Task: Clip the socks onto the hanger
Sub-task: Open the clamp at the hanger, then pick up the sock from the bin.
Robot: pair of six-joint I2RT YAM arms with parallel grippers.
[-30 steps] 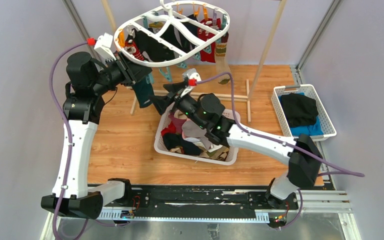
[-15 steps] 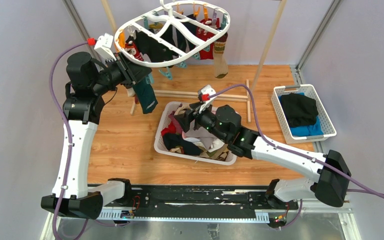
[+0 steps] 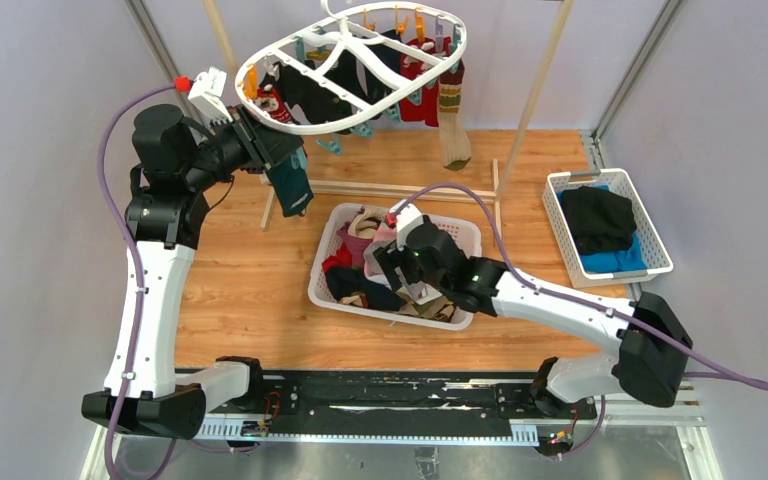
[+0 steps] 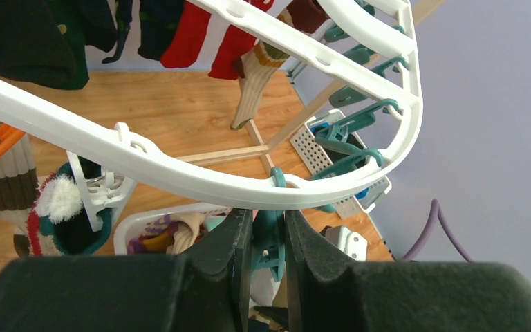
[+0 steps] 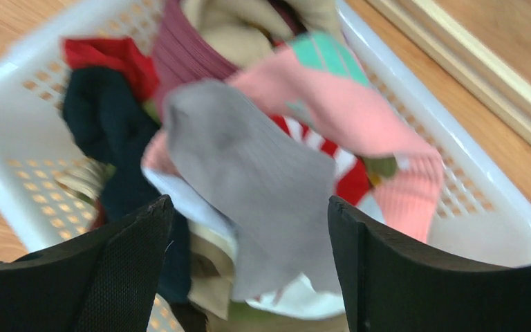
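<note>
Top view: hanger [image 4: 200,183] hangs tilted at 12 o'clock over the wood surface [image 3: 240,280], w/ red, dark and striped socks [image 3: 422,98] already pinned along its far side. L gripper [image 4: 268,218] is up at 10 o'clock, right under the hanger's near rim, clenched on a teal pin [image 4: 269,242] that dangles from that rim; wrist cam shows the pin squeezed between both fingers. A dark sock [image 3: 290,190] hangs just below that gripper; can't tell if the pin has bitten onto it. More teal pins sit along the rim toward 2 o'clock in the wrist view. R gripper [image 5: 249,207] is low over the basket [image 3: 317,283] at centre, released, jaws wide apart w/ nothing between them. Directly under it lies a grey sock [image 5: 249,159] on top of the pile, a pink sock [image 5: 346,111] touching it at 1 o'clock, plus red, maroon, black and beige ones around; wrist pic is blurry so can't say if the fingers touch fabric. Side basket [image 3: 558,215] at 3 o'clock holds black and blue clothes [image 3: 595,215], well apart from both arms.
</note>
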